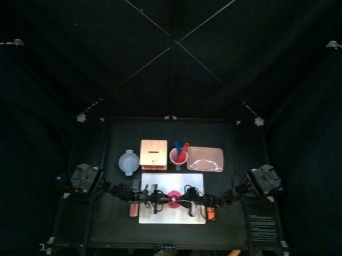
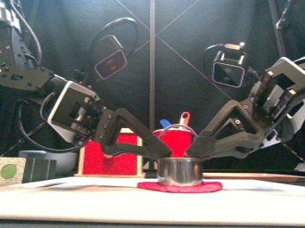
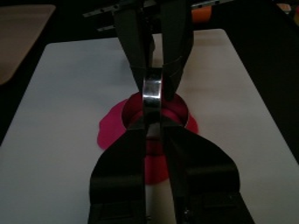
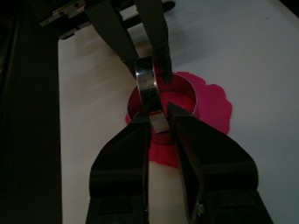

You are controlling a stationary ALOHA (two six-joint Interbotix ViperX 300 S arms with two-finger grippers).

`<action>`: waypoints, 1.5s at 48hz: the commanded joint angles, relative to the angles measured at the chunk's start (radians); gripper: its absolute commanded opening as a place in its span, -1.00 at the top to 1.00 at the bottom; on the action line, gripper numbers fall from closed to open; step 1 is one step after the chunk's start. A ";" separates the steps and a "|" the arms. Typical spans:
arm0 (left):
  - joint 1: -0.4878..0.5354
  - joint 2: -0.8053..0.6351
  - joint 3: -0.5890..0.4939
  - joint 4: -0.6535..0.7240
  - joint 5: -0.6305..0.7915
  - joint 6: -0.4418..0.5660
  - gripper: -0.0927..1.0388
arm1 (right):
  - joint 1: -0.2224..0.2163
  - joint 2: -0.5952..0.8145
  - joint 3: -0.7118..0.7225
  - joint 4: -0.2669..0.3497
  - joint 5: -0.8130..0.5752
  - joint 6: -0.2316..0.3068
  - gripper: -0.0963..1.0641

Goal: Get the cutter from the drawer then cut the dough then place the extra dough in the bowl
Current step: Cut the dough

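Small things lie on the bench on both sides of the board, and the board reaches close to the near edge. Its near half and its corners are clear white; only the middle is taken. Both arms come down low from left and right and meet over that middle, so the way in from either side is barred by them.

Along the far edge of the board stands a row: the box in the middle with its red drawer front facing near, the pink tray to its right, the bowl to its left. A red cup stands right behind the work, a blue knife sticking up out of it.

The dough lies flat at the board's centre, and the cutter stands upright on it, with dough showing all round its foot. The left pincer is clamped on the cutter's handle from the left, and the right pincer on it from the right, tips nearly meeting.
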 commanded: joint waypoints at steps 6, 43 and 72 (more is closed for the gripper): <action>-0.002 0.038 0.008 0.003 0.083 0.005 0.08 | -0.041 0.110 -0.002 0.009 0.114 0.011 0.04; -0.002 -0.003 -0.002 0.006 0.094 0.011 0.09 | -0.051 0.078 -0.011 -0.003 0.124 0.012 0.04; -0.002 -0.146 -0.014 0.095 0.081 0.043 -0.09 | -0.077 -0.071 -0.046 -0.035 0.176 0.008 -0.43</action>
